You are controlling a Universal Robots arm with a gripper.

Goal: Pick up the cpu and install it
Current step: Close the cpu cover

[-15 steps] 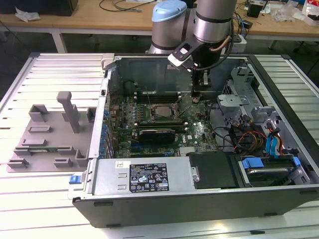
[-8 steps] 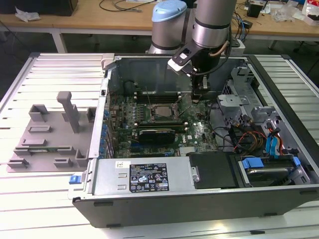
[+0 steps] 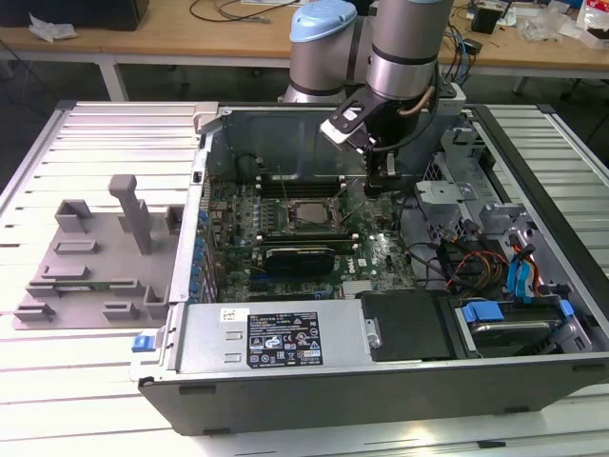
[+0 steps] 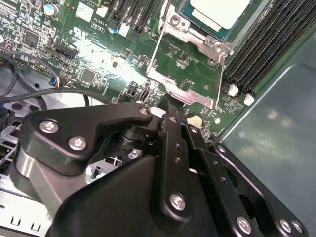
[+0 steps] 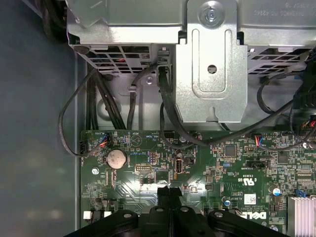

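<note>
- Bench: slatted white table with an open PC case lying on its side, wooden desks behind, grey fixture on the slats at the exterior view's left.
- Arm hangs over the motherboard. The gripper is low inside the case, and its fingers look pinched together w/ nothing visible between them in both wrist views.
- The cpu lies flat in the socket, silvery plate up. It is square, so there is no long axis to line up on.
- Key relation: cpu sits to the exterior view's left of the gripper, near but not under it. In the second wrist view the cpu lies beyond the fingertips, w/ the metal socket frame between the two and the tips just beside the frame's edge.
- Around: RAM slots alongside the socket, drive cage and cables on the gripper's other side. Judging by this, the frame is the main thing in the way.
</note>
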